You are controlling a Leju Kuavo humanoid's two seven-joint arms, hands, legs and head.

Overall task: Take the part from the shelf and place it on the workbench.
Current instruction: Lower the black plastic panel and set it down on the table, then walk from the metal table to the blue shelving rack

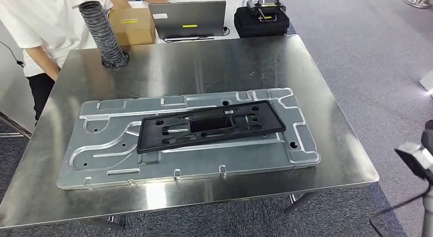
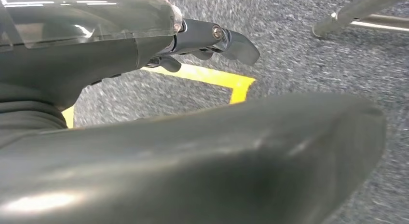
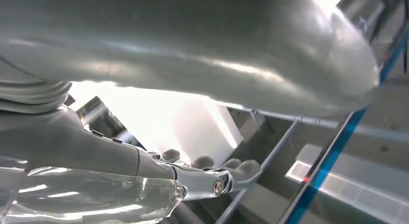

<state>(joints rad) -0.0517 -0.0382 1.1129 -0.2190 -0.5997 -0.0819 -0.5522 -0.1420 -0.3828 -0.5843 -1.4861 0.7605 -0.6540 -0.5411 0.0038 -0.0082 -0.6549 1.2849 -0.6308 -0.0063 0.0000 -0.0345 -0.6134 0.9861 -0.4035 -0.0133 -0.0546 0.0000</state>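
A black plastic frame part (image 1: 209, 125) lies flat on a large silver stamped metal panel (image 1: 102, 145), in the middle of the steel workbench (image 1: 214, 58). In the left wrist view my left hand (image 2: 207, 40) hangs over grey carpet with a yellow tape mark (image 2: 212, 78); its fingers are apart and hold nothing. My right hand (image 3: 212, 175) has its fingers loosely extended and holds nothing. Behind it are bright light and blue and grey frame rails (image 3: 328, 161).
At the bench's far edge stand a black ribbed hose (image 1: 104, 32), a cardboard box (image 1: 131, 23), a laptop (image 1: 188, 17) and a black case (image 1: 261, 20). A person in a white shirt (image 1: 30, 27) stands at the far left corner. My raised right arm shows at the right edge.
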